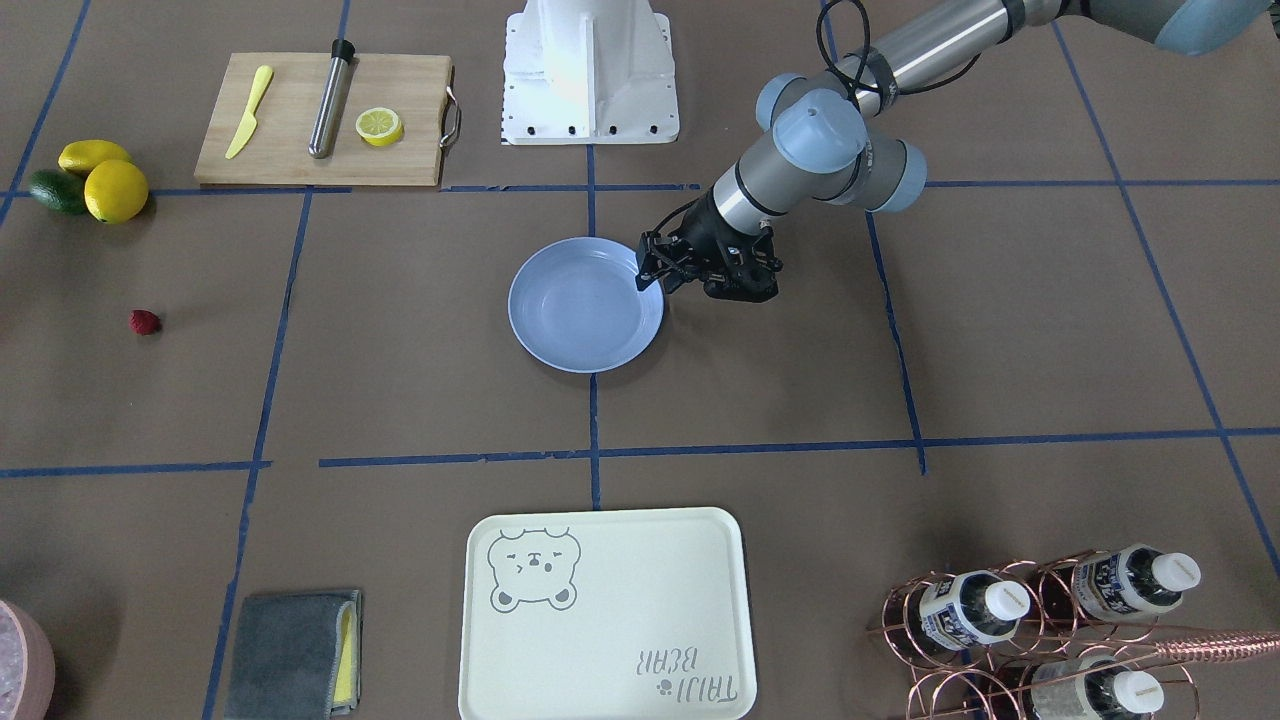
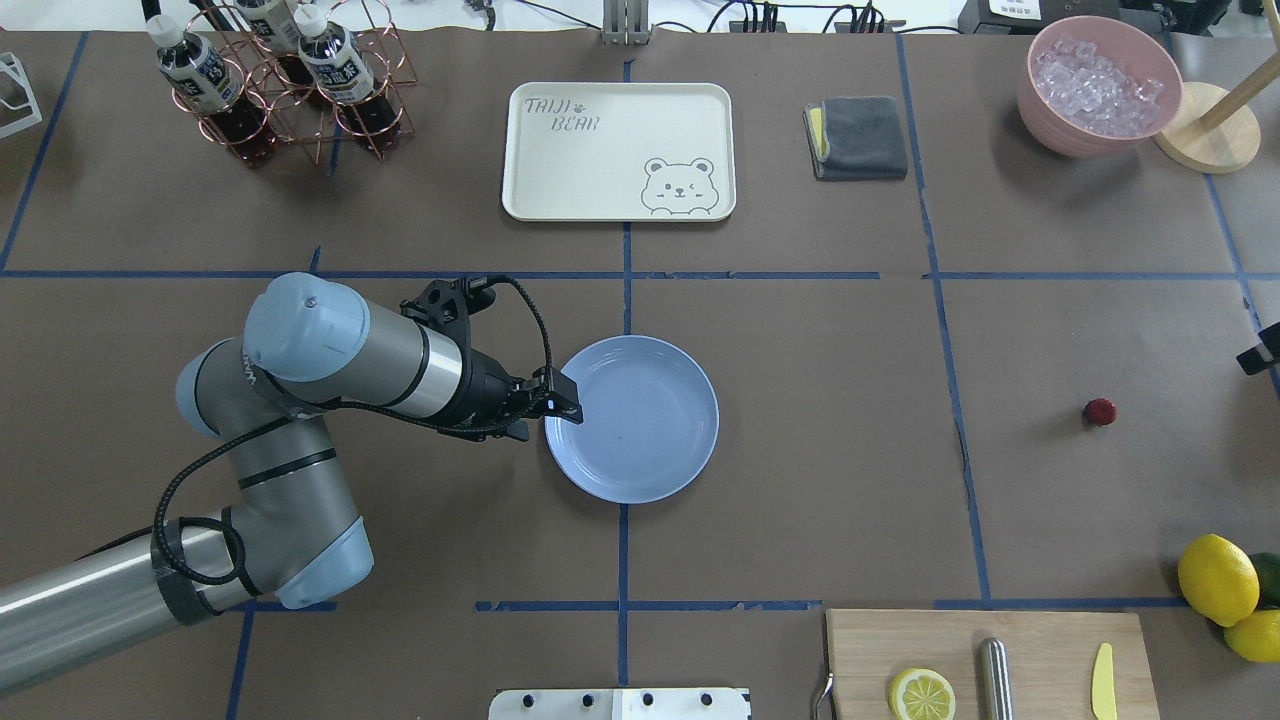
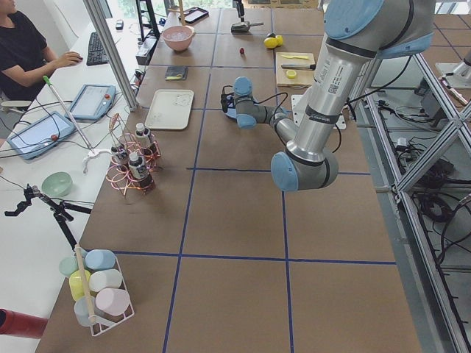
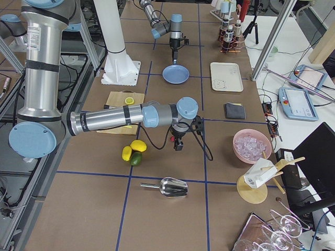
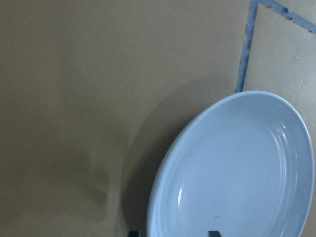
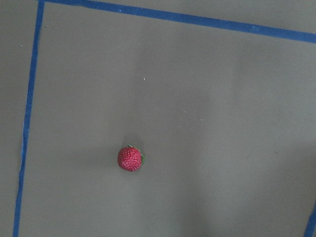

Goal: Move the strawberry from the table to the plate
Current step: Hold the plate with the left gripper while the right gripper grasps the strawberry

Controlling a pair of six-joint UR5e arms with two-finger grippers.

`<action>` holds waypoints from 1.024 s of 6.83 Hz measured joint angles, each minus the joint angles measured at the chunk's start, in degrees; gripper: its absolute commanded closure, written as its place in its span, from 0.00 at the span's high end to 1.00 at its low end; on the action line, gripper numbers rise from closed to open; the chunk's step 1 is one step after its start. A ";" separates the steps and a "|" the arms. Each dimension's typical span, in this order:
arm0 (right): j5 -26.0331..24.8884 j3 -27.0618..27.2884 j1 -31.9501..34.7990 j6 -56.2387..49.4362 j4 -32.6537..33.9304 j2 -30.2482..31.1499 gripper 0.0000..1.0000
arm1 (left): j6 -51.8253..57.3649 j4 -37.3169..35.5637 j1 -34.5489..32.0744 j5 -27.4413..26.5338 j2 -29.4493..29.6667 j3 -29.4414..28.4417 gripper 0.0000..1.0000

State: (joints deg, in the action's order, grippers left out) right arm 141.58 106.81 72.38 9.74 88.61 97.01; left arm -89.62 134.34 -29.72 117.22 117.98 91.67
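Observation:
The strawberry [image 1: 145, 321] is a small dark-red berry lying alone on the brown table [image 1: 400, 350], also visible in the overhead view [image 2: 1100, 411]. It shows left of centre in the right wrist view [image 6: 130, 158], with no fingers in that frame. My right gripper [image 4: 178, 145] hangs over that area; whether it is open or shut cannot be told. The pale-blue plate [image 2: 640, 420] sits mid-table, far from the berry. My left gripper [image 2: 562, 398] is at the plate's [image 5: 237, 173] rim, open, with one fingertip inside the rim and one outside.
A wooden cutting board [image 1: 320, 120] carries a lemon half, a yellow knife and a metal cylinder. Two lemons and a green fruit [image 1: 90, 180] lie near the berry. The bear-print tray [image 1: 605, 615], a grey cloth [image 1: 295, 655], a bottle rack [image 1: 1050, 620] and an ice bowl [image 2: 1100, 85] line the far side.

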 measured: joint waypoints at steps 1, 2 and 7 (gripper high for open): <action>-1.81 -0.23 -3.07 7.39 -5.07 0.13 1.00 | -0.12 -0.02 -0.12 -0.03 -0.21 0.58 0.99; -5.18 -0.57 -7.01 15.74 -11.02 0.22 1.00 | -0.15 -0.01 -0.17 -0.08 -0.34 0.73 0.99; -20.11 -6.81 -22.66 37.42 -28.48 -0.12 0.94 | -0.21 -0.04 -0.17 -0.34 -0.47 0.71 0.99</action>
State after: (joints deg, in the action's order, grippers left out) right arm 121.47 100.00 49.72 47.16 60.13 96.89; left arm -89.82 134.30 -29.89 116.88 117.51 92.38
